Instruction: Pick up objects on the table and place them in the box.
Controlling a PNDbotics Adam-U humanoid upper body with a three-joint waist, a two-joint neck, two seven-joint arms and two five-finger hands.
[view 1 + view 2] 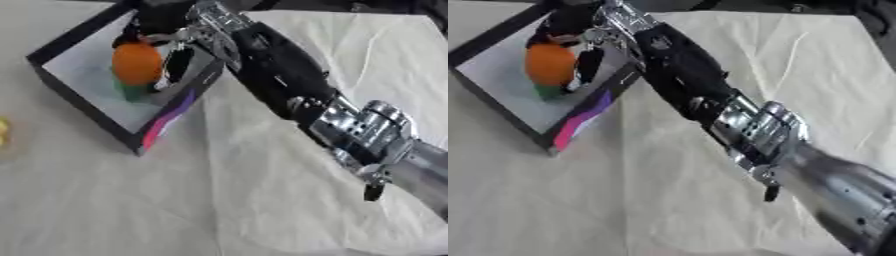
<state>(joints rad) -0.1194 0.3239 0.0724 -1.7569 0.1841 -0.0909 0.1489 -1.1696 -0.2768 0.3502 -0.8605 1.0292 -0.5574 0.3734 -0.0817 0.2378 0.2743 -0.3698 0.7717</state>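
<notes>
Looks like a lab/test bench, not a home. Desk (219, 200) draped in a creased cream cloth (623, 200), one black-walled box (79, 42) staged on it, dark unclear clutter along the far edge. Nothing domestic in view.

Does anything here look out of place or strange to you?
Nothing is spilled or broken. The box sits askew on the wrinkled cloth. The right hand is open around an orange object above something green inside it.

box (166, 120) walls around orange object (137, 62), open cloth (219, 200) nearside
</notes>
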